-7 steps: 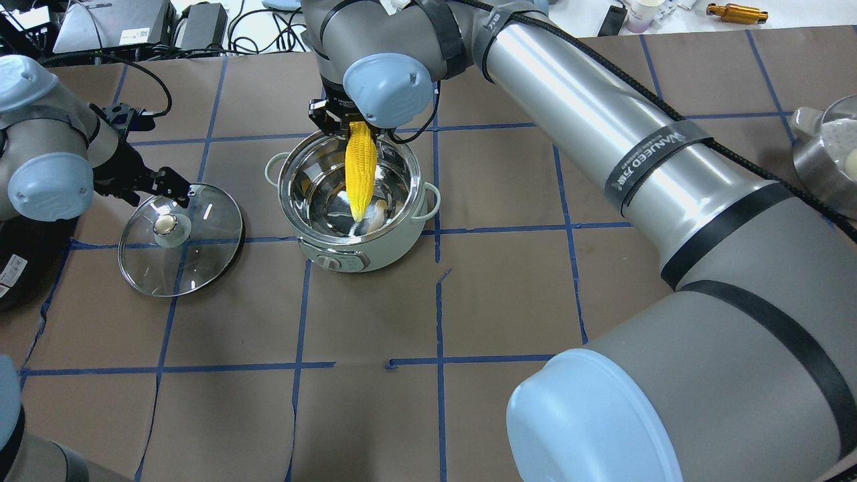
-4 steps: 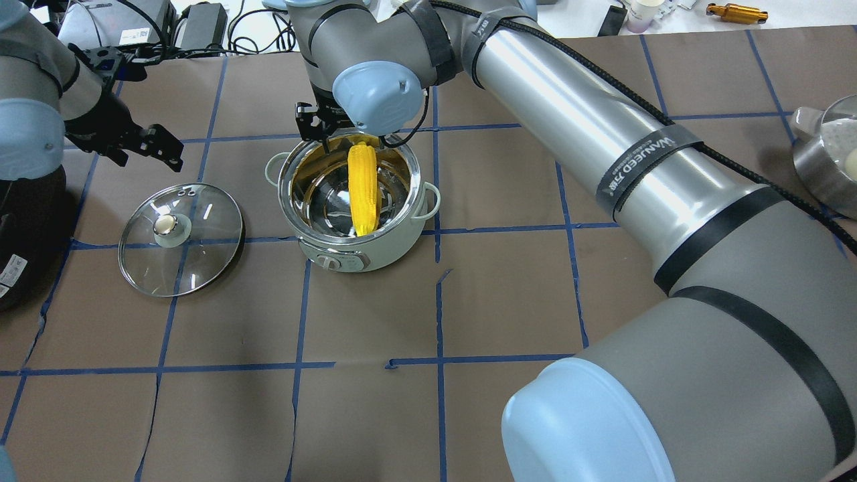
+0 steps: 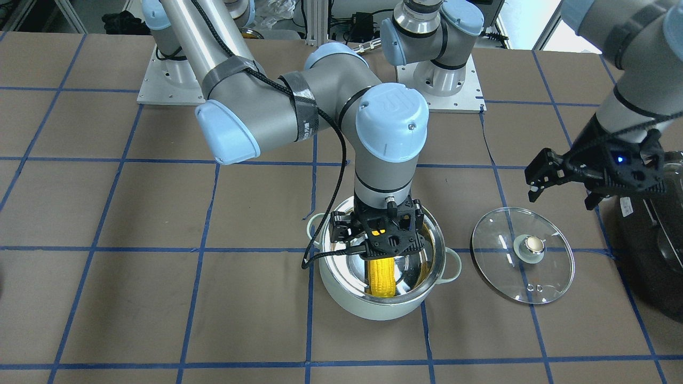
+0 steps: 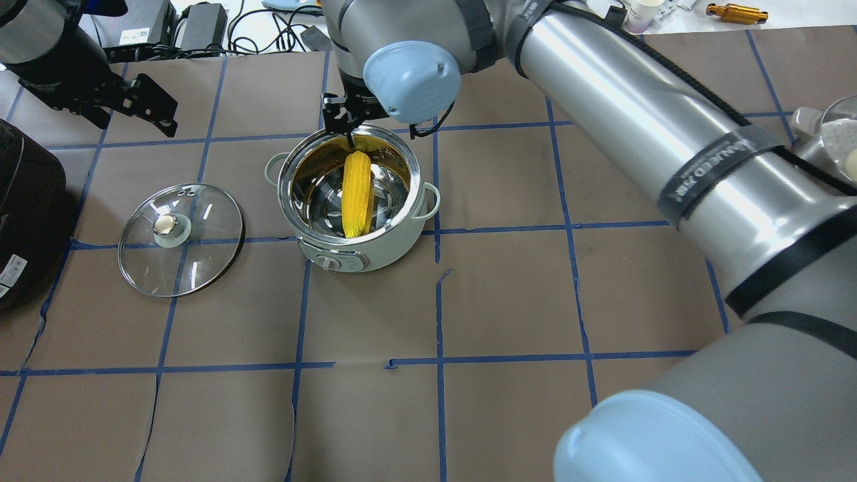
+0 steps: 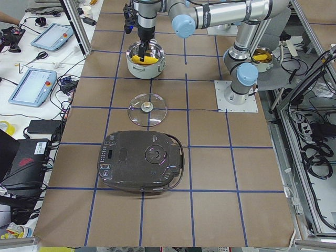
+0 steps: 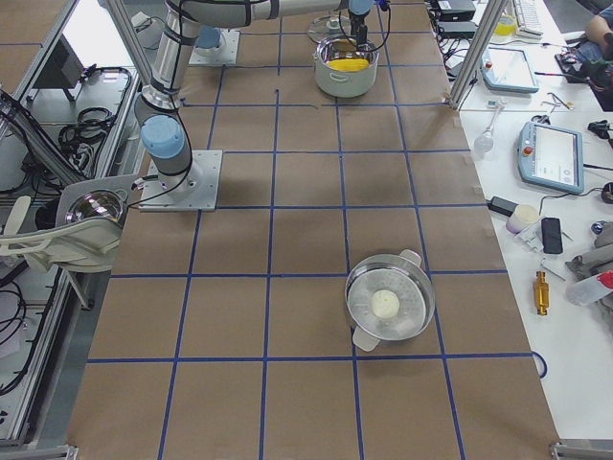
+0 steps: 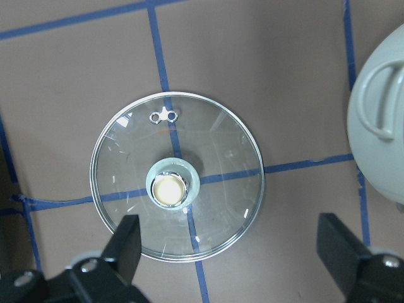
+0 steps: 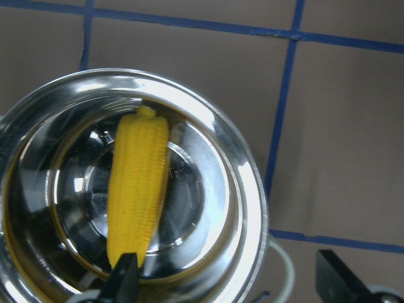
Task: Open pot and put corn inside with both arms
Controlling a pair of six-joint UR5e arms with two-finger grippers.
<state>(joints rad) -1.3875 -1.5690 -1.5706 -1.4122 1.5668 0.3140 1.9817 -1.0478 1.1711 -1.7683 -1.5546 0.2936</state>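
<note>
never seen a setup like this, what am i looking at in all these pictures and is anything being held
The left arm and right arm work at a brown table. Four fixed cameras look from behind, in front and from each end; two small cameras ride on the wrists. The pot stands open, its glass lid flat on the table beside it. The corn lies inside the pot. The right gripper hangs over the pot, fingers apart, holding nothing. The left gripper hangs near the lid, also open and empty. A black cooker sits at one end.
</note>
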